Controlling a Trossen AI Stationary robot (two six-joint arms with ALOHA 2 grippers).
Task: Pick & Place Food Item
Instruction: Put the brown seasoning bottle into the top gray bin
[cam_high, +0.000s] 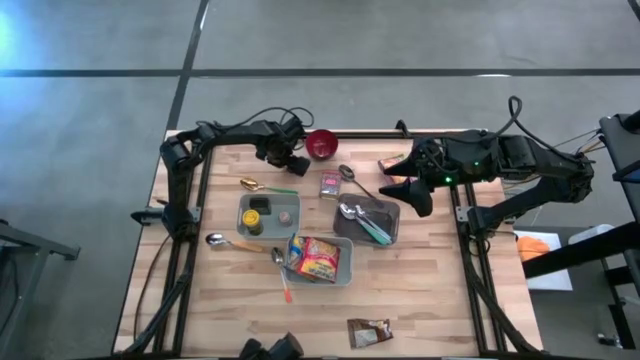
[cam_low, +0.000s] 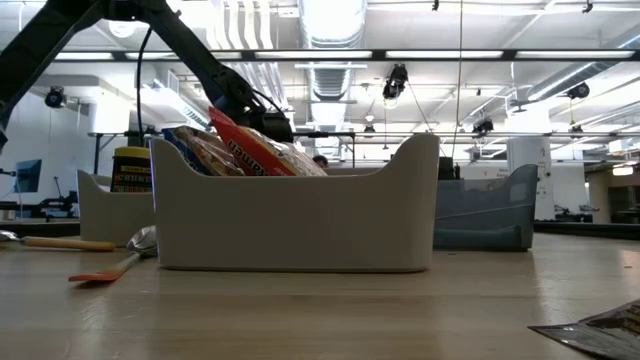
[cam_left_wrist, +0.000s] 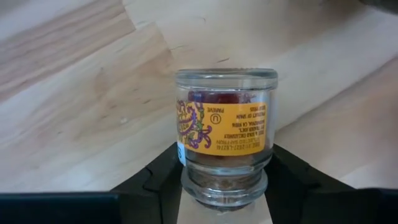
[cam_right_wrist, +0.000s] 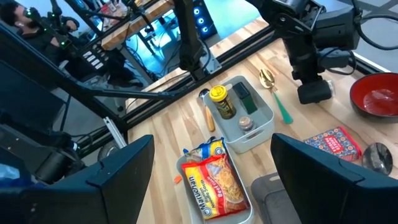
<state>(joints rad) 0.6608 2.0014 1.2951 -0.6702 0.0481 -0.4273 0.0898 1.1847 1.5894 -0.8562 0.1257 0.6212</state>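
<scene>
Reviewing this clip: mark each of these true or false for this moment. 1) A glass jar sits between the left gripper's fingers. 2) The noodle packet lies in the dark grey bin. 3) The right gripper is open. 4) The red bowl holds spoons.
1) True: the left gripper has a small glass jar between its fingers.
2) False: the noodle packet lies in a light bin; the dark grey bin holds spoons.
3) True: the right gripper is open, holding nothing.
4) False: the red bowl looks empty.
</scene>
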